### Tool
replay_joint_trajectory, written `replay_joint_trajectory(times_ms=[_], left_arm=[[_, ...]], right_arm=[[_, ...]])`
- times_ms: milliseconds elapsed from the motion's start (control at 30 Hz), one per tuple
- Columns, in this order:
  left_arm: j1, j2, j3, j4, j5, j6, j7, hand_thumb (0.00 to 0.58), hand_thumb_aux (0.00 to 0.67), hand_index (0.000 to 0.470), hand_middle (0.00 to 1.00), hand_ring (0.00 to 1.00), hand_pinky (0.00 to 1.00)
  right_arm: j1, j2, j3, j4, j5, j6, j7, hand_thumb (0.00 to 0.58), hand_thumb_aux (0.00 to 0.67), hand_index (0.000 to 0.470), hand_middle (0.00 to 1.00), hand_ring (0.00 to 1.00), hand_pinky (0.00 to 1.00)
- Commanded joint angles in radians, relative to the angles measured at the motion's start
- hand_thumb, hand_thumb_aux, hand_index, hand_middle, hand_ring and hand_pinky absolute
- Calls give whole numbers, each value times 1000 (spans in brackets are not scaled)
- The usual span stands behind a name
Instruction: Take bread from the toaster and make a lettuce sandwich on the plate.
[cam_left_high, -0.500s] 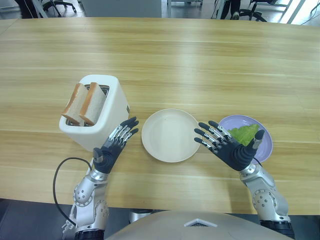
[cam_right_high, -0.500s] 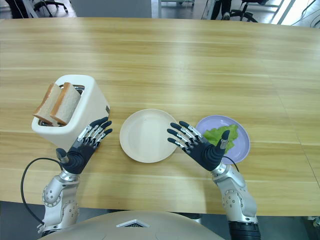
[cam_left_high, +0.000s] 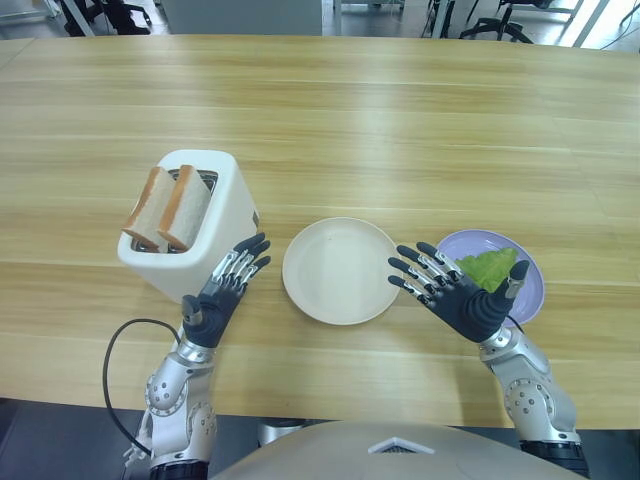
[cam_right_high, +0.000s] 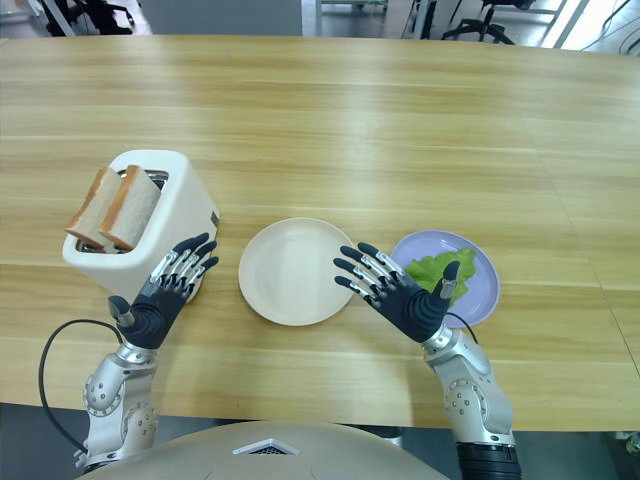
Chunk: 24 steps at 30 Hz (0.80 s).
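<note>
A wooden desk (cam_left_high: 400, 110) carries a toaster (cam_left_high: 222, 215), plate (cam_left_high: 340, 272) and lettuce dish (cam_left_high: 531, 290) near its front edge. Office chairs (cam_left_high: 498, 27) stand beyond the far edge. The left robot hand (cam_left_high: 225, 290) and right robot hand (cam_left_high: 452, 293) are released.

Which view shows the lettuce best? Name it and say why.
The left eye view: the lettuce leaf on the purple plate shows unbroken between the fingers and thumb of the right hand. The right eye view shows the same leaf, but there the thumb crosses in front of it.

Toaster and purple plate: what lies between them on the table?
The cream plate, flanked by the left robot hand and right robot hand; both eye views show it.
</note>
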Motion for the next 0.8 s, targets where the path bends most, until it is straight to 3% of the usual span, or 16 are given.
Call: replay_joint_trajectory(times_ms=[33,133,200,367,467,567,667,800], left_arm=[[0,1,-9,18,7,-1,-3,0,0,0,0,0,0],[-3,-7,19,-2,-17,-5,20,0,0,0,0,0,0],[4,-19,92,-75,21,-2,139,0,0,0,0,0,0],[-7,-39,364,-329,521,-35,487,0,0,0,0,0,0],[-66,-44,535,-525,591,14,643,0,0,0,0,0,0],[-122,-28,661,-597,760,44,755,0,0,0,0,0,0],[-153,21,692,-559,926,117,801,0,0,0,0,0,0],[-165,76,616,-486,1082,191,808,0,0,0,0,0,0]], right_arm=[[12,-6,-2,0,-5,9,4,0,0,0,0,0,0],[14,-7,-9,3,3,12,6,0,0,0,0,0,0],[9,-8,-19,9,20,22,10,0,0,0,0,0,0],[-10,-20,-28,26,18,32,15,0,0,0,0,0,0],[-13,-21,-22,34,-5,12,22,0,0,0,0,0,0],[-17,-21,-10,44,-34,-19,38,0,0,0,0,0,0],[-16,-16,2,51,-64,-53,46,0,0,0,0,0,0],[-16,-10,5,36,-70,-74,49,0,0,0,0,0,0]])
